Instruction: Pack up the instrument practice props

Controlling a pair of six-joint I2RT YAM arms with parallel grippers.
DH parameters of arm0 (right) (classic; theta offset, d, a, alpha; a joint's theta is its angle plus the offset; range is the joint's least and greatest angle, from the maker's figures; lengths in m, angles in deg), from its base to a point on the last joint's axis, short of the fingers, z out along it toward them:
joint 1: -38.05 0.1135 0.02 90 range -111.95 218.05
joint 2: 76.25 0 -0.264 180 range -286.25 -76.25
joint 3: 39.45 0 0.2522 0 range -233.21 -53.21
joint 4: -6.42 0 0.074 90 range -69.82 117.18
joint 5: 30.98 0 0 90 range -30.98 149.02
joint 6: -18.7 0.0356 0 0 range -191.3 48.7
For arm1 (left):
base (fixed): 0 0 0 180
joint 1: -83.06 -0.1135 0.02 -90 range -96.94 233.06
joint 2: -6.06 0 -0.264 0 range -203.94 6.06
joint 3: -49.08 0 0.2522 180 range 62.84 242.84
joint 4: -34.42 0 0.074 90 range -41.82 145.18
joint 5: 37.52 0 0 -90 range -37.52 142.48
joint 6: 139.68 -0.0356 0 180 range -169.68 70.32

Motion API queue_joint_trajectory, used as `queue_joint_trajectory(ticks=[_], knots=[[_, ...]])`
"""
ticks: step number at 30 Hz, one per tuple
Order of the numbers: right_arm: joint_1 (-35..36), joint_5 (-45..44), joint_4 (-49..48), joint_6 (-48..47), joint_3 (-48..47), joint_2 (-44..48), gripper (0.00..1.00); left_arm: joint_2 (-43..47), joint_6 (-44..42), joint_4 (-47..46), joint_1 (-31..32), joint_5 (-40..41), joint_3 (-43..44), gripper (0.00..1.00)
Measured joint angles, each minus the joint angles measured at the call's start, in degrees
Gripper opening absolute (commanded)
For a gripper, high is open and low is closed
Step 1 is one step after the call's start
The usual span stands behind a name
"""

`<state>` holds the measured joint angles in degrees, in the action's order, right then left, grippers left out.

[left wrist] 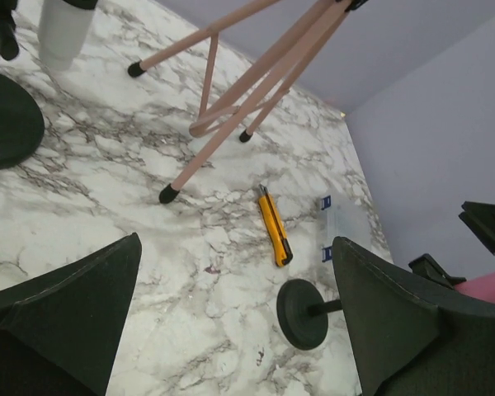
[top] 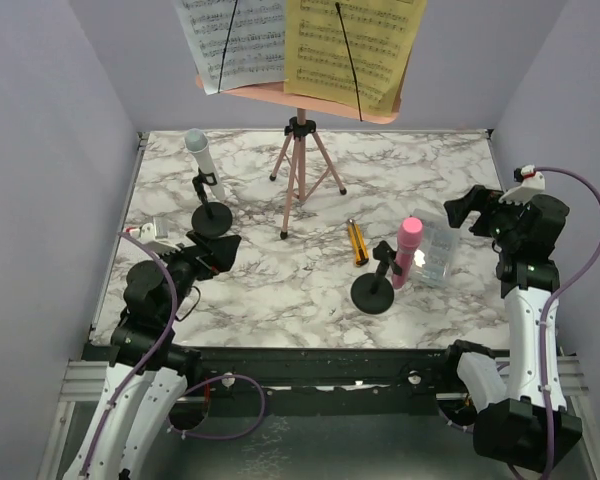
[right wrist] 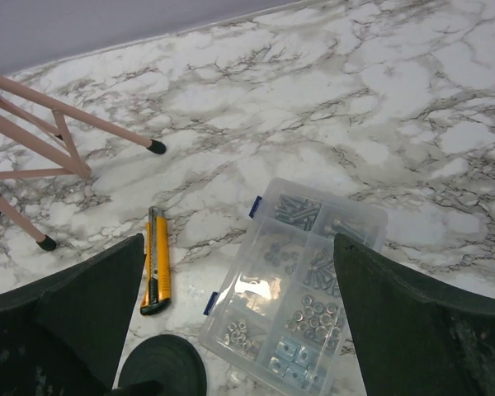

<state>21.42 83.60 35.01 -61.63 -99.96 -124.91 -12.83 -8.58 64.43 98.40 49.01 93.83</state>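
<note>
At twelve o'clock on the marble table (top: pixel 280 300), top view, the pink music rack (top: pixel 310 100) sat on its pink tripod (top: pixel 298 180), white page (top: pixel 235 40) left, yellow page (top: pixel 355 45) right. Out at ten o'clock, the grey-white microphone (top: pixel 199 152) rose above a black round-based mount (top: pixel 212 219). At four o'clock the pink microphone (top: pixel 409 250) stood by the second black mount (top: pixel 372 294), the clear box (top: pixel 442 258) just beside it and the cutter (top: pixel 358 243) near centre. The left gripper (top: pixel 220 252) hovered at nine o'clock, the right gripper (top: pixel 462 212) at three. Over to the left wrist view: fingers spread wide, nothing between them, the tripod's feet around twelve o'clock, cutter near the middle, a mount base at five. And the right wrist view: fingers equally wide, holding nothing, box at five o'clock, cutter at eight, a tripod foot at ten.
</note>
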Motion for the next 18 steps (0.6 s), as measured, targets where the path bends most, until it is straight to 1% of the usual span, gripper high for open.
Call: queue_joint_trajectory(ticks=[4, 12, 15, 18], knots=[[0.00, 0.59, -0.09, -0.07, 0.07, -1.36, 1.00, -5.05, 1.14, 0.00, 0.00, -3.89, 2.05, 0.99], [0.00, 4.26, -0.35, -2.36, 1.18, -1.22, 1.00, -16.09, 2.84, -0.70, 0.02, -15.37, 3.89, 0.99], [0.00, 7.17, -0.66, -5.03, 1.84, -1.55, 1.00, -19.39, 2.93, -2.38, 0.81, -19.61, 3.87, 0.99], [0.00, 11.82, -0.37, -9.20, 3.65, -0.94, 1.00, -20.31, 3.04, -5.99, 3.23, -21.79, 3.15, 0.99]])
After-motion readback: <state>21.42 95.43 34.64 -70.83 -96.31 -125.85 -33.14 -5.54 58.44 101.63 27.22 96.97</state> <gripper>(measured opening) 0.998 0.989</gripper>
